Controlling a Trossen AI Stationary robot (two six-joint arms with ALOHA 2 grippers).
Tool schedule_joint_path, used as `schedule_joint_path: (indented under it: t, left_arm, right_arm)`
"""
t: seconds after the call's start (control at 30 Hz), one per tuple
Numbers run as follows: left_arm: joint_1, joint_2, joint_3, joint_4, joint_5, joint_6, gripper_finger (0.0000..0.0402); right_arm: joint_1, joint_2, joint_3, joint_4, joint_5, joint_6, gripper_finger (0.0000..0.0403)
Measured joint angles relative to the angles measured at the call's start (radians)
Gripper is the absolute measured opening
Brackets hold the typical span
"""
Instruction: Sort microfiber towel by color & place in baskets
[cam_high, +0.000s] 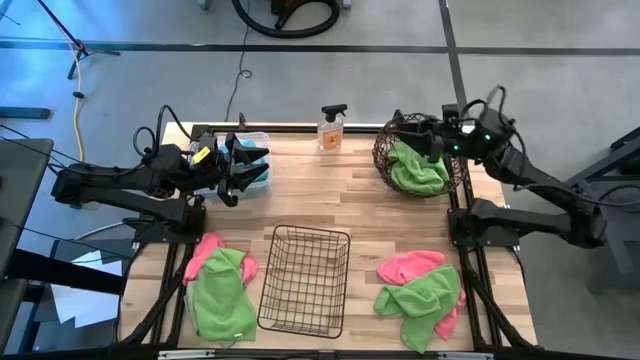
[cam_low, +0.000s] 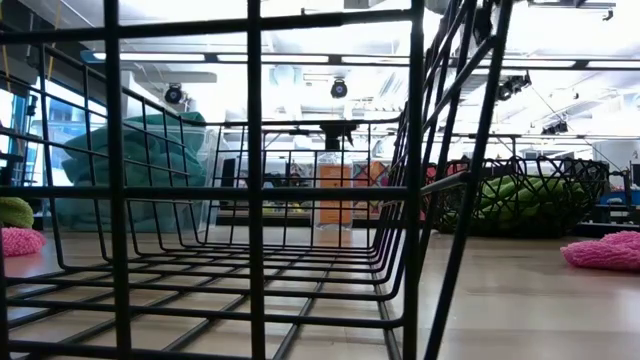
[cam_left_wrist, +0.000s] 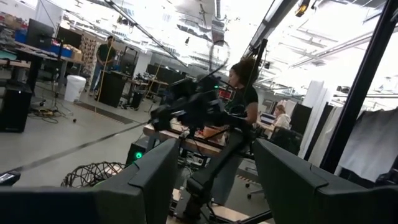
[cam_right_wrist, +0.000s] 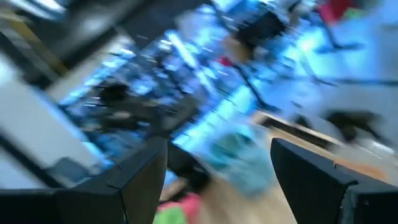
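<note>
The table (cam_high: 360, 205) holds three baskets, one per colour. The wire-grid basket (cam_high: 305, 278) sits empty between heaps of pink and green towels (cam_high: 420, 290). The round basket (cam_high: 415, 155) already takes green. Teal fills the clear bin (cam_high: 255, 160). The left gripper (cam_high: 240, 165) hovers there and the right gripper (cam_high: 432, 140) over the round basket, jaws spread, empty.

Both arms are matte black, built of blocky jointed segments with black cables looping over their upper links. The left gripper (cam_high: 240, 168) carries a small yellow marking near its wrist; its fingers (cam_left_wrist: 149, 186) are broad, flat, dark plates. The right gripper (cam_high: 425, 140) shows green indicator lights.
</note>
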Motion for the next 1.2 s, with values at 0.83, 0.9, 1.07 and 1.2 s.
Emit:
schedule_joint_path:
  t: [0.83, 0.9, 1.07, 1.2]
  left_arm:
    - [0.000, 0.000, 0.000, -0.048, 0.000, -0.072, 0.0201]
    - [0.000, 0.000, 0.000, -0.050, 0.000, -0.069, 0.0201]
    - [0.000, 0.000, 0.000, -0.053, 0.000, -0.060, 0.0201]
    - [0.000, 0.000, 0.000, -0.053, 0.000, -0.053, 0.0201]
  right_arm:
    - [0.555, 0.058, 0.000, 0.165, 0.389, -0.472, 0.0282]
    - [0.555, 0.059, 0.000, 0.164, 0.389, -0.471, 0.0282]
    - [0.555, 0.059, 0.000, 0.165, 0.386, -0.426, 0.0282]
    - [0.584, 0.059, 0.000, 0.166, 0.340, -0.346, 0.0282]
